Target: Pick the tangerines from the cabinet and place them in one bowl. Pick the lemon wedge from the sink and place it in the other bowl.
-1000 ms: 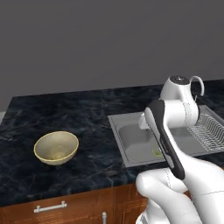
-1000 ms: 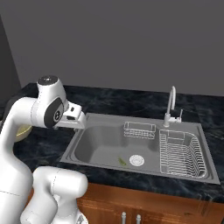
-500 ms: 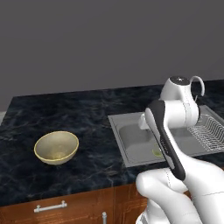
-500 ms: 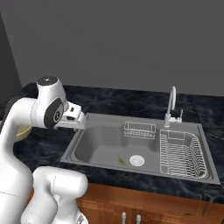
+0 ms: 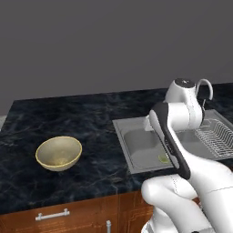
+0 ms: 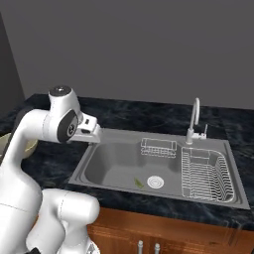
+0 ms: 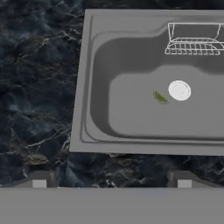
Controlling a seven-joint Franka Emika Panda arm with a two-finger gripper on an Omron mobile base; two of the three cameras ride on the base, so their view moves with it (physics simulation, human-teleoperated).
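On lemon step now. My gripper [image 7: 111, 186] wide open, holding nothing, hanging over counter at sink [image 7: 87, 78] edge. Lemon wedge [image 7: 160, 97] on basin floor, just beside drain [image 7: 179, 90]. Next: swing over, drop down, pinch it, haul to tan bowl [image 5: 58, 153].

A plain grey wall [image 5: 104, 45] stands behind everything, flat and bare. In front of it runs a long countertop [image 5: 86, 113] of dark stone, almost black, with thin pale veins all over it (a bit like marble). Under the countertop sit brown wooden lower cabinets [image 5: 82, 211]. They have shiny silver bar handles [image 5: 52, 215]; one lies sideways and others stand up and down. The light is soft and even, with no hard shadows.
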